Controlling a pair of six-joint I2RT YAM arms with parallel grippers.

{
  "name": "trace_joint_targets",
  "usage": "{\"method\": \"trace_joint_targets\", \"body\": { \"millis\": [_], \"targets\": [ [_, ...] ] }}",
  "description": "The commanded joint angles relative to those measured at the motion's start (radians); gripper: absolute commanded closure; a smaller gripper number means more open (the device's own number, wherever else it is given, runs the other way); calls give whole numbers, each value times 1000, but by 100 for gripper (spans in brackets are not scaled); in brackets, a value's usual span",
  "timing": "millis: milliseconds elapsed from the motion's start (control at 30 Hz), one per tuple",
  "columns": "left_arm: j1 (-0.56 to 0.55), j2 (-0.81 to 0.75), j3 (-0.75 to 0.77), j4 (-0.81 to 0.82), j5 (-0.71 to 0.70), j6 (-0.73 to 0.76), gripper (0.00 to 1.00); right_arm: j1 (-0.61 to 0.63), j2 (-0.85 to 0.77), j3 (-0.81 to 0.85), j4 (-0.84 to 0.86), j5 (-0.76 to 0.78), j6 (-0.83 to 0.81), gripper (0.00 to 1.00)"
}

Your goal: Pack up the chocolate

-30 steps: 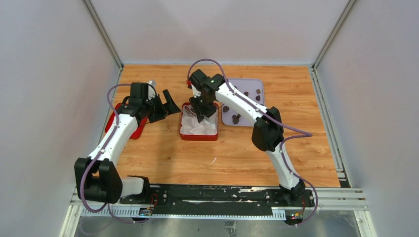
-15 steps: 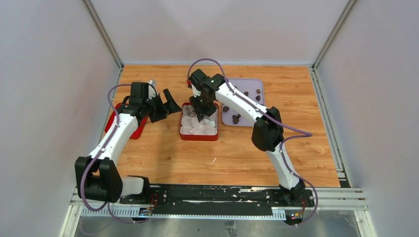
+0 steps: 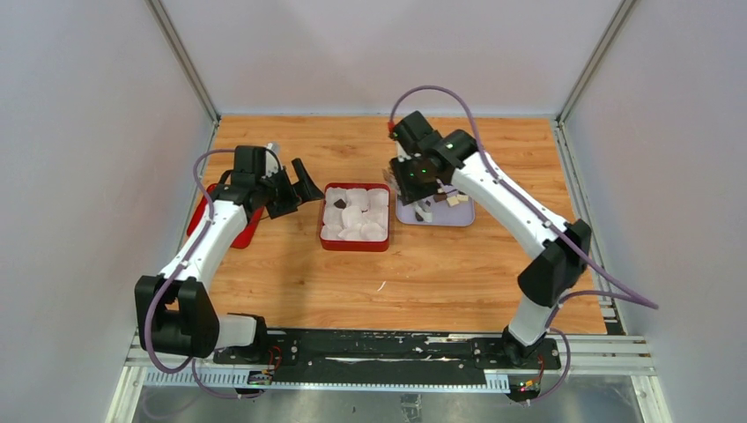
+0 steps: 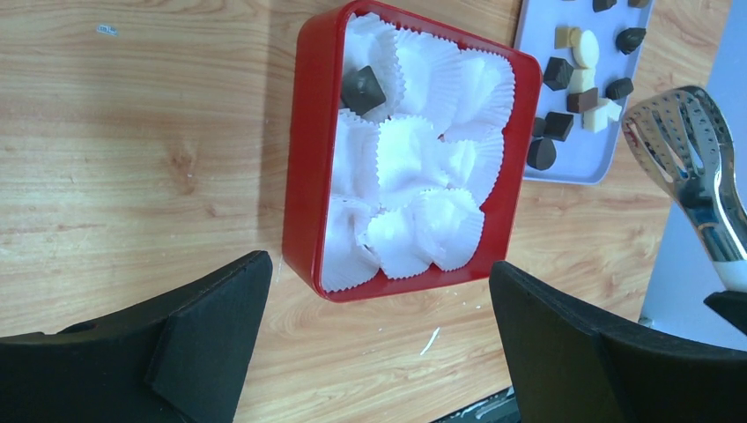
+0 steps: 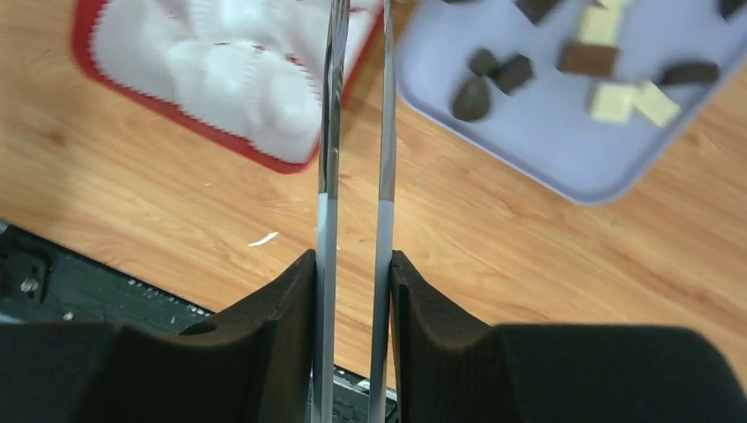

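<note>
The red box (image 3: 355, 248) lined with white paper cups (image 4: 410, 159) sits mid-table. One dark chocolate (image 4: 362, 89) rests in a far-left cup, also visible from above as a chocolate (image 3: 340, 204). Several more chocolate pieces (image 4: 558, 72), dark, brown and cream, lie on the lavender tray (image 3: 460, 217) right of the box. My right gripper (image 5: 352, 260) is shut on metal tongs (image 5: 329, 132) and hovers over the tray's left part (image 3: 414, 179). The tongs' arms stand apart with nothing between them. My left gripper (image 4: 379, 269) (image 3: 299, 192) is open, left of the box.
A red lid (image 3: 248, 231) lies under the left arm near the left wall. The tongs' perforated tips (image 4: 683, 141) hang by the tray's left edge. A white scrap (image 3: 380, 285) lies on the wood in front of the box. Walls enclose three sides.
My right arm has swung with the tongs from over the red box to over the tray. A dark chocolate now shows in a cup. The left arm has not moved.
</note>
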Motion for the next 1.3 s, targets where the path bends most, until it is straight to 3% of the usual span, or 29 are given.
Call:
{"method": "trace_joint_targets", "body": {
  "millis": [0, 167, 367, 900, 1267],
  "targets": [
    [5, 31, 34, 7, 18, 9, 0, -111, -115, -211, 13, 87, 56, 76],
    [5, 59, 42, 25, 34, 5, 0, -236, -216, -391, 51, 7, 113, 72],
    [5, 74, 54, 31, 36, 3, 0, -277, -249, -486, 113, -72, 222, 61],
    [4, 71, 57, 17, 26, 13, 0, -287, -157, -490, 226, -137, 273, 59],
    [4, 72, 43, 23, 19, 17, 0, -285, -144, -528, 237, -98, 288, 56]
  ]
}}
